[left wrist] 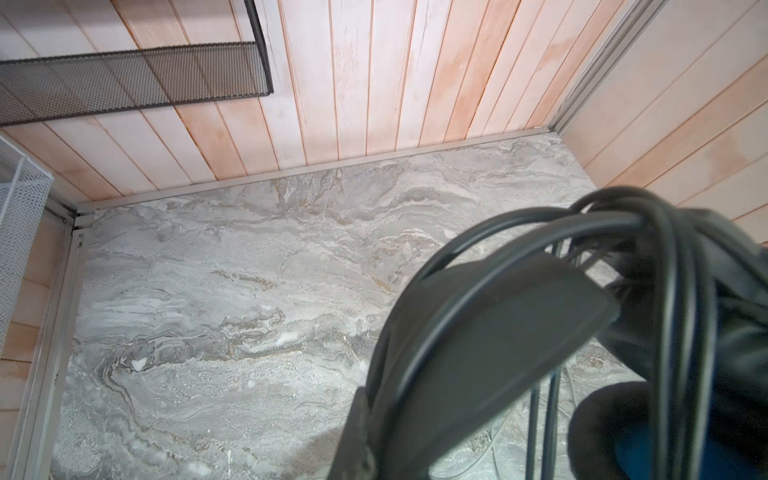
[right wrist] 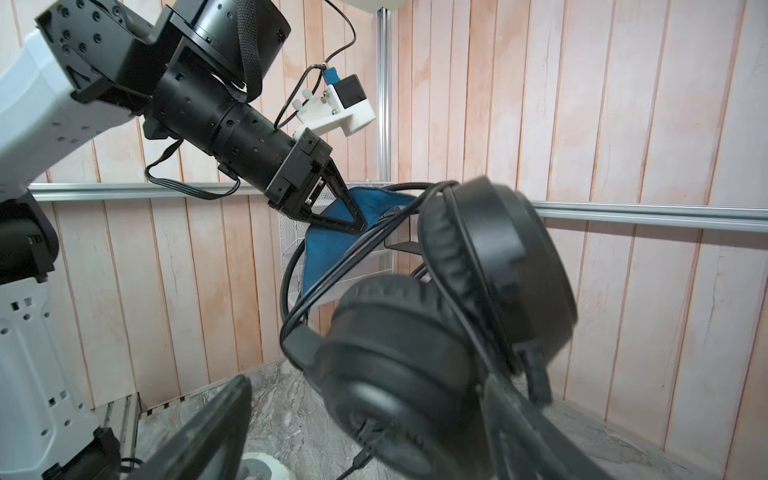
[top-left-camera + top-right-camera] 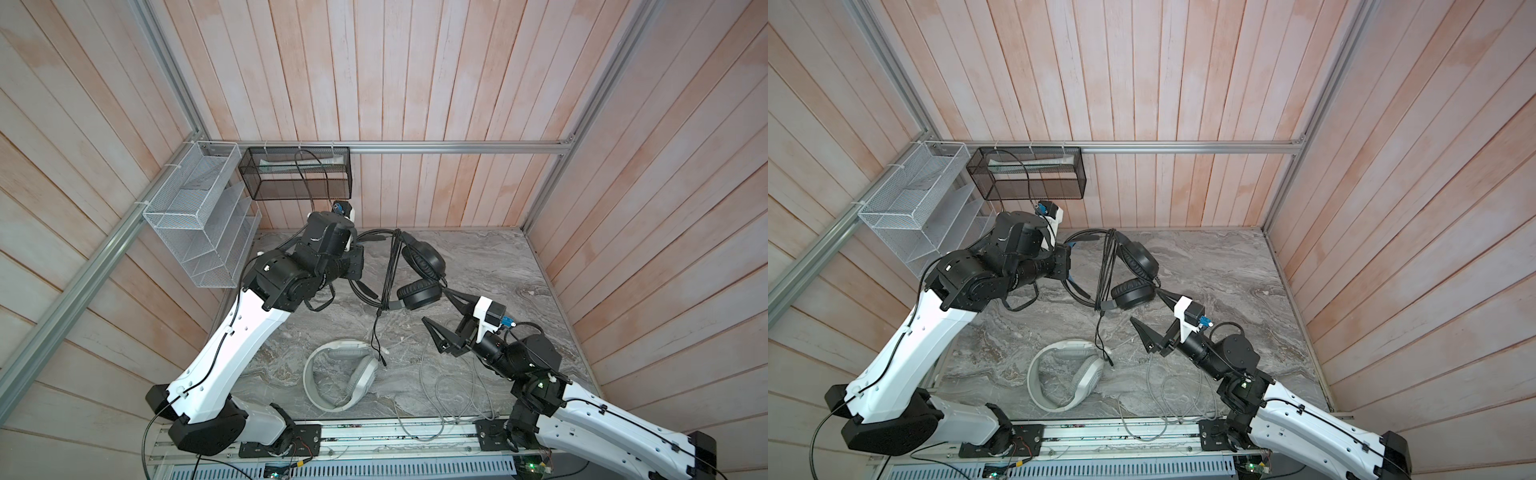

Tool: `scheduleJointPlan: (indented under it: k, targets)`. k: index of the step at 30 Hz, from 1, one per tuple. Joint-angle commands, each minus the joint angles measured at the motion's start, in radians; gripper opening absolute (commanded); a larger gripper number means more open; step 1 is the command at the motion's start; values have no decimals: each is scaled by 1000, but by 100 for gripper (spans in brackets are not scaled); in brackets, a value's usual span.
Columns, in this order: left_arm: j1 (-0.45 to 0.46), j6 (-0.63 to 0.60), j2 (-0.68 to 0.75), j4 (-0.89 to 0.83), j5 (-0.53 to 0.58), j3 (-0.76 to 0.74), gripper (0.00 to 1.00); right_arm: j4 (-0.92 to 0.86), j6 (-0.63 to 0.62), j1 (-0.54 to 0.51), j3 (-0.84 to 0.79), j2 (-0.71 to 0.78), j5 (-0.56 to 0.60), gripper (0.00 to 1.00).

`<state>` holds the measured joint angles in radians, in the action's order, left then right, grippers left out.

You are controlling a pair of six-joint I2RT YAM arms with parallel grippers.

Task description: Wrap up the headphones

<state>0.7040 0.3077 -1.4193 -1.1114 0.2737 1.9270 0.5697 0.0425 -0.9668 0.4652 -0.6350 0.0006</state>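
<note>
**A:** How far along is the wrapping?

**B:** About halfway, I'd judge. The black over-ear headphones (image 3: 428, 259) are held up off the grey marbled desk (image 3: 498, 266), towards its back. Their black cable (image 3: 392, 266) runs in several turns round the frame, between the headband and the two ear cups.

**A:** So that pair is finished?

**B:** Not quite. A tail of the cable hangs from the bundle down to the desk. Its plug lies just beside the white-grey plastic headphones (image 3: 361, 376). That end wants winding on or tucking in.

**A:** What has hold of the black pair?

**B:** The left hand (image 2: 355, 222) is closed tight on the blue fabric inner headband (image 2: 320, 245). The right wrist view shows the fabric pinched between its fingers. The right hand (image 3: 435, 305) stands wide open with nothing in it. One finger is right by the lower ear cup, but I cannot tell whether it touches.

**A:** And the white-grey pair?

**B:** It lies flat on the desk near the front, with neither hand on it. Its thin grey cable (image 3: 421, 374) lies in loose loops beside it and spills over the metal front rail (image 3: 374, 432). None of it is wound on the headset, so all of that pair is left to do.
</note>
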Motion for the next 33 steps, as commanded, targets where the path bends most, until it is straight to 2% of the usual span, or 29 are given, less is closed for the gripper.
scheduleJointPlan:
  k: [1,7,11,14,18,22,24,31,33]
  targets:
    - [20,76,10,176,-43,116,0,-8,32,1,-11,24,-6,89]
    - [20,85,-7,209,-40,109,0,-184,11,1,134,61,-99,88]
    - [20,90,-27,212,-45,179,0,-189,12,1,83,80,-44,89]
    - [20,88,-67,182,-58,280,0,-95,23,3,16,43,11,92]
    - [24,90,-122,143,-83,393,0,30,48,49,-4,-92,23,94]
    - [33,88,-157,121,-84,454,0,185,138,175,-9,-233,-64,94]
    - [35,91,-156,127,-83,448,0,230,148,208,14,-303,-66,95]
    - [45,96,-161,130,-92,448,0,337,132,226,124,-550,-35,97]
    - [49,98,-155,133,-91,438,0,368,143,226,164,-638,-141,99]
